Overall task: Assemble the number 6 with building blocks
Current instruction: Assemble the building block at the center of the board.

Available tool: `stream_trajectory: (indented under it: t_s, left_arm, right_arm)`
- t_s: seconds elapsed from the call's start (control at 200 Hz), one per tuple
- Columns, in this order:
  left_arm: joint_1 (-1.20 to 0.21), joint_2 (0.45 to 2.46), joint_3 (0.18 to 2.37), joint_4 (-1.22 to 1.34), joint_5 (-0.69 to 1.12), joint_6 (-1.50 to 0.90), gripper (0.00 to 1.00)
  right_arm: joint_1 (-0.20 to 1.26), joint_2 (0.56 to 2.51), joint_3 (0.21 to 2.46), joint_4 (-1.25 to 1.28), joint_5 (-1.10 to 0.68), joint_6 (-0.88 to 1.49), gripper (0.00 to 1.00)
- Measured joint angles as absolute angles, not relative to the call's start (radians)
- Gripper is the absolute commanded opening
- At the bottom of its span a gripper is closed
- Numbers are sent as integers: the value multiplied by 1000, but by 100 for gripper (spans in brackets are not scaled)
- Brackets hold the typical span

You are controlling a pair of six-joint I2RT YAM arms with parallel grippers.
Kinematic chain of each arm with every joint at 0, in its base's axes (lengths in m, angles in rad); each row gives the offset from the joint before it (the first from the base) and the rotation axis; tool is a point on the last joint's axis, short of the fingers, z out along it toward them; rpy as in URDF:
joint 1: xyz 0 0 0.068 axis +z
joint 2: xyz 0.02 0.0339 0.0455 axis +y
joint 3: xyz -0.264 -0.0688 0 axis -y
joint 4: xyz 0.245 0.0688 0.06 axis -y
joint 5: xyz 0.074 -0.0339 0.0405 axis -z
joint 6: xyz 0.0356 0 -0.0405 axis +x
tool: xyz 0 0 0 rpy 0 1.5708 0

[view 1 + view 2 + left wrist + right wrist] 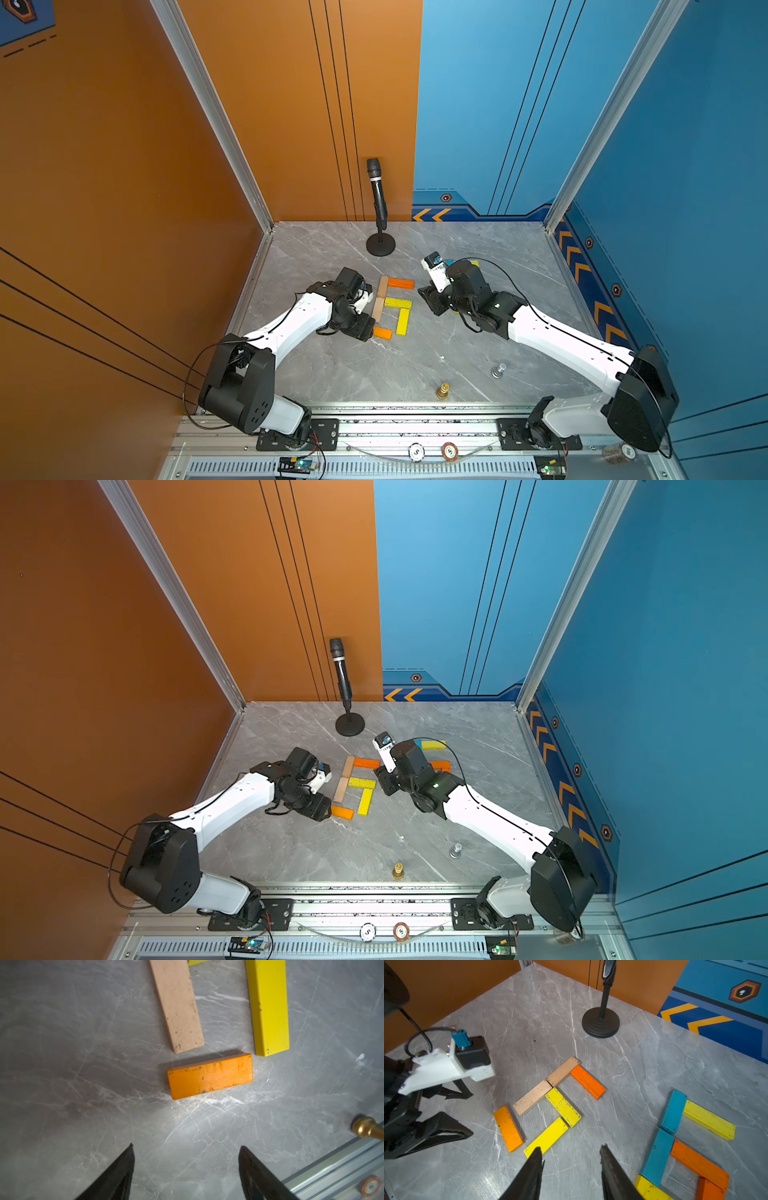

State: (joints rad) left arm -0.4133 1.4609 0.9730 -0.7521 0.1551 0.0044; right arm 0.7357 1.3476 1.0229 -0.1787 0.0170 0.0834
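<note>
Several building blocks lie flat in a group mid-table. Two tan bars (380, 301) run end to end. An orange bar (401, 283) sits at the far end, and two yellow bars (403, 321) form a corner beside them. A short orange block (209, 1076) lies across the near end, just past the tan bar (178, 1005) and the yellow bar (269, 1007). My left gripper (186, 1147) is open and empty, a little short of that orange block (382, 333). My right gripper (571, 1147) is open and empty, one fingertip over a yellow bar (546, 1136). A second group of blue (673, 1111), yellow (709, 1119) and orange (699, 1164) bars lies beside it.
A black microphone stand (380, 245) stands at the back. A gold chess piece (443, 390) and a silver one (498, 370) stand near the front. The aluminium rail (415, 415) runs along the front edge, with two round chips (416, 452) below it.
</note>
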Motion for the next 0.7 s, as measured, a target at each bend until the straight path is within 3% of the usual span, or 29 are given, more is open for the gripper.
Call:
stream_trajectory:
  t_s: [0.701]
  left_arm:
    - [-484, 1695, 1048, -739, 77, 96, 70]
  right_arm:
    - [713, 1282, 921, -100, 31, 155, 48]
